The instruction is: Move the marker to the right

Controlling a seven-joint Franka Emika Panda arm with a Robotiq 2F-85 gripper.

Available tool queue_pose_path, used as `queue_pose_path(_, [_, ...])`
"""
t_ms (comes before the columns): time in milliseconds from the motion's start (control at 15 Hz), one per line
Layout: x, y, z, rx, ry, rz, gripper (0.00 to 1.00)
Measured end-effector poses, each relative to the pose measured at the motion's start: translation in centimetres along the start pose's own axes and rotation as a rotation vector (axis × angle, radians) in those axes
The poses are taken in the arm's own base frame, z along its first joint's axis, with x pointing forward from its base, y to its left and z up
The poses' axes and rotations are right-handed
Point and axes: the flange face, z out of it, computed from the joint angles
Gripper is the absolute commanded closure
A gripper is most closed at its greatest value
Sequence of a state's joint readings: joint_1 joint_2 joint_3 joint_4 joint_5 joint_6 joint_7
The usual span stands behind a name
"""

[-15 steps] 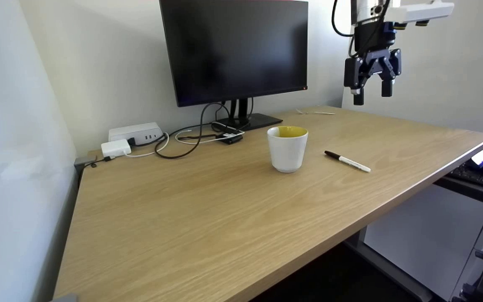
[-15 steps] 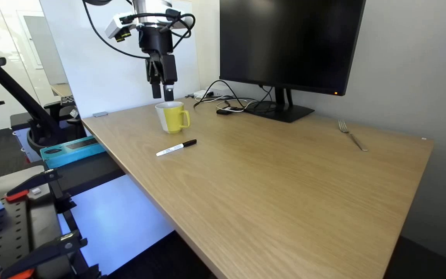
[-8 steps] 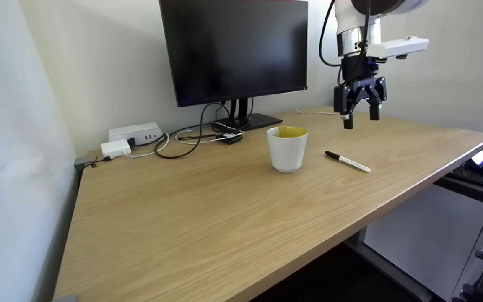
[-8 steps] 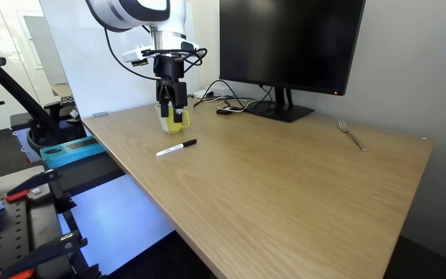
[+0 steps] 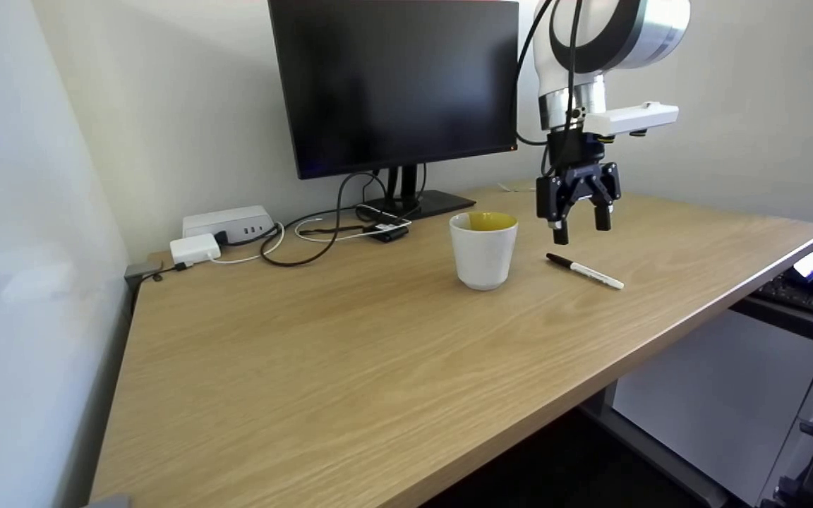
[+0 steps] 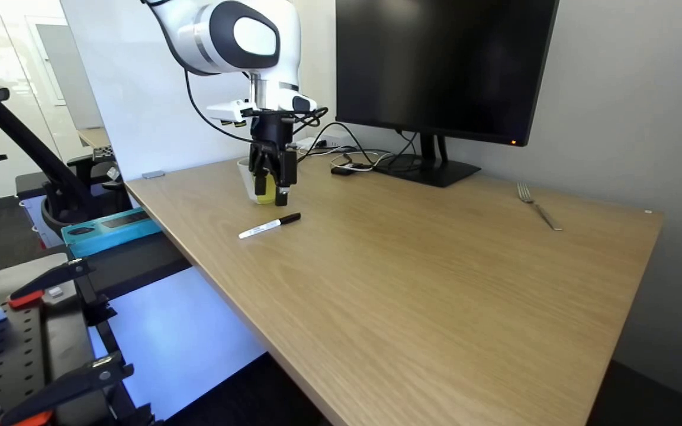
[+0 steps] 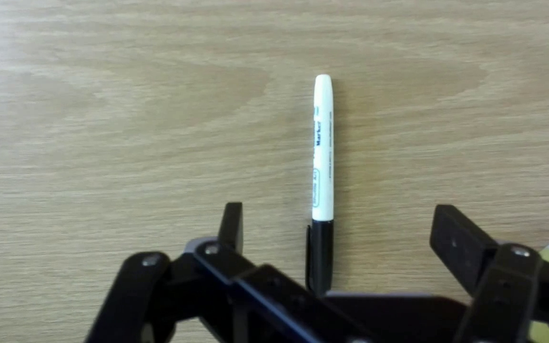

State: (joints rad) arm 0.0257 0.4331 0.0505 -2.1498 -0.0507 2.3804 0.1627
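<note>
Hovering empty, jaws wide apart, the Robotiq gripper has the black-capped white marker below, lengthwise across its closing line.

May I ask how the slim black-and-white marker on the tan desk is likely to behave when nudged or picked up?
The slim black-and-white marker would probably roll if nudged sideways, as it looks cylindrical, though the thin black clip on its cap may stop it early. Being narrow and straight, it is likely light and stiff.
</note>
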Motion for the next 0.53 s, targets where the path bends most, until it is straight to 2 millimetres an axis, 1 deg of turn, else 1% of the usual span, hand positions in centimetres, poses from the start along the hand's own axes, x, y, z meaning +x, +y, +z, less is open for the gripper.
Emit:
queue_pose_path(267, [0.9,-0.6,1.4,0.007,-0.017,-0.01,0.0])
queue_pose_path(533, [1.2,-0.6,2.6,0.021,-0.034,-0.014,0.0])
